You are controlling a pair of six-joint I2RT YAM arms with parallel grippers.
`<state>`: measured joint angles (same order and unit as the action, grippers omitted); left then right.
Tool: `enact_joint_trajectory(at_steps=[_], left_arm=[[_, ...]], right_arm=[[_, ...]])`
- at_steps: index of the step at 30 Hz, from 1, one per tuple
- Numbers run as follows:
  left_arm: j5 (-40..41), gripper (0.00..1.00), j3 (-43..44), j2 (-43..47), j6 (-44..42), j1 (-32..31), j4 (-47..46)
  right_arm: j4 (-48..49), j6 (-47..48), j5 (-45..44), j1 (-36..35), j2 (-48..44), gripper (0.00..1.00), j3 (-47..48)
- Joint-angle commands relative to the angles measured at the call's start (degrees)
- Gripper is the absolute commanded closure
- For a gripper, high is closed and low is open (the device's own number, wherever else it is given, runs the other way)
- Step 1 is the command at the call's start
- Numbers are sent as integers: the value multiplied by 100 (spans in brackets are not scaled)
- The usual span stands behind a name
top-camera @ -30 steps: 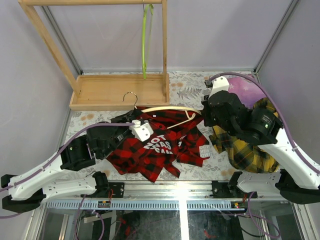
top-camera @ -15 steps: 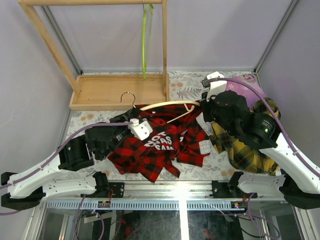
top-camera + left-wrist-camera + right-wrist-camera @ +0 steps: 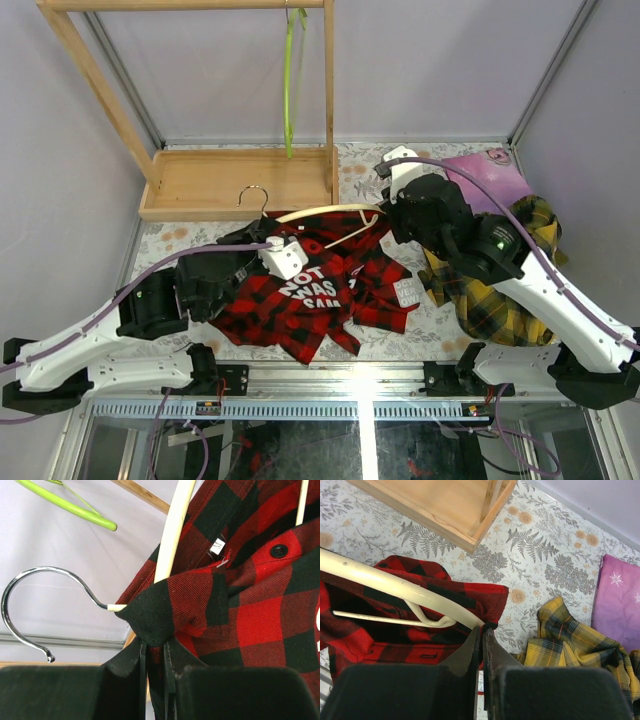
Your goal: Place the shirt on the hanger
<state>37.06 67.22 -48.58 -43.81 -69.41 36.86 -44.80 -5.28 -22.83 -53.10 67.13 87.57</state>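
The left fingers (image 3: 144, 655) are pinching a dark fold of the red-and-black buffalo-plaid flannel shirt (image 3: 240, 620) just below the neck of the pale cream curved wooden hanger (image 3: 170, 545), beside its chrome metal hook (image 3: 30, 600). The right fingers (image 3: 476, 642) are pressing together on the shirt's edge at the hanger's other tip. The shirt is hanging above the floral-patterned bench (image 3: 535, 555) between both arms, gathered around the hanger, with a yellow-and-dark plaid garment (image 3: 570, 640) lying just beside it.

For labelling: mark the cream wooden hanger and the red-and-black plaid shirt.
cream wooden hanger (image 3: 173, 535): left wrist view, on its curved arm.
red-and-black plaid shirt (image 3: 255, 310): top view, left of its lettering.
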Motion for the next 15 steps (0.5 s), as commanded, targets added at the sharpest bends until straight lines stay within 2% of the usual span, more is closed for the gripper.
enact_joint_trajectory(at_steps=[1,7,15], left_arm=[[-1555,100,-16,-530,52,-356,-346],[-1681,100,-98,-585,177,-423,-355],[-1693,100,-103,-711,251,-525,-472]], right_arm=[[2067,-446,1859,-288,41,100,193],[2567,-636,1838,-290,-194,100,-55],[3553,-1001,2774,-291,-477,100,-544]])
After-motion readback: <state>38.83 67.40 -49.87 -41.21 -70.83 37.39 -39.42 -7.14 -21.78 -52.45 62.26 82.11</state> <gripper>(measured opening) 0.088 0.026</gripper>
